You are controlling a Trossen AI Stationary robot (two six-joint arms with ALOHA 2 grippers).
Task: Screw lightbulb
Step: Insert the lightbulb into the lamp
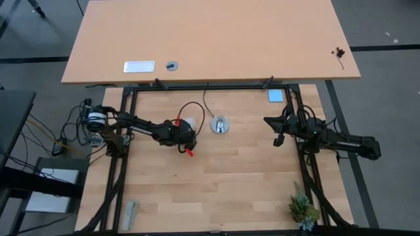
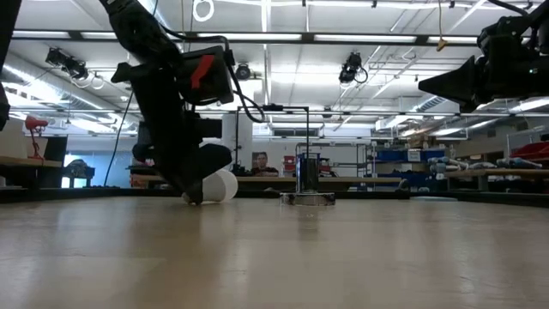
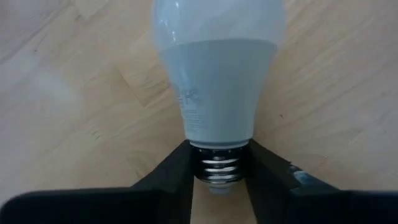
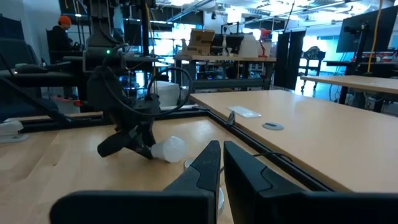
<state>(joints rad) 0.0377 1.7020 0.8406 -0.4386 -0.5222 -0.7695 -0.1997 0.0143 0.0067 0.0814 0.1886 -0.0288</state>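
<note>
The white frosted lightbulb (image 3: 217, 81) lies nearly level just above or on the wooden table, left of the round silvery socket (image 1: 220, 124). It also shows in the high view (image 1: 189, 122), the low view (image 2: 223, 184) and the right wrist view (image 4: 169, 149). My left gripper (image 3: 219, 177) is shut on its threaded base. My right gripper (image 4: 222, 163) hangs above the table's right side, fingers shut and empty, apart from the socket (image 2: 309, 198). My left gripper pinches the bulb's silver threaded screw base (image 3: 217, 163) between its two fingers (image 3: 177, 174), one on each side. The fingers come slanting down from the table's left, in line with the bulb. The bulb's white end points away from the gripper toward the socket. Whether it rests on the table cannot be told.
A thin black cord (image 1: 205, 98) runs from the socket toward the far edge. A small blue pad (image 1: 275, 96) lies at the far right, a potted plant (image 1: 303, 208) at the near right corner, a grey object (image 1: 130, 214) at the near left. A larger desk (image 1: 210, 39) stands beyond.
</note>
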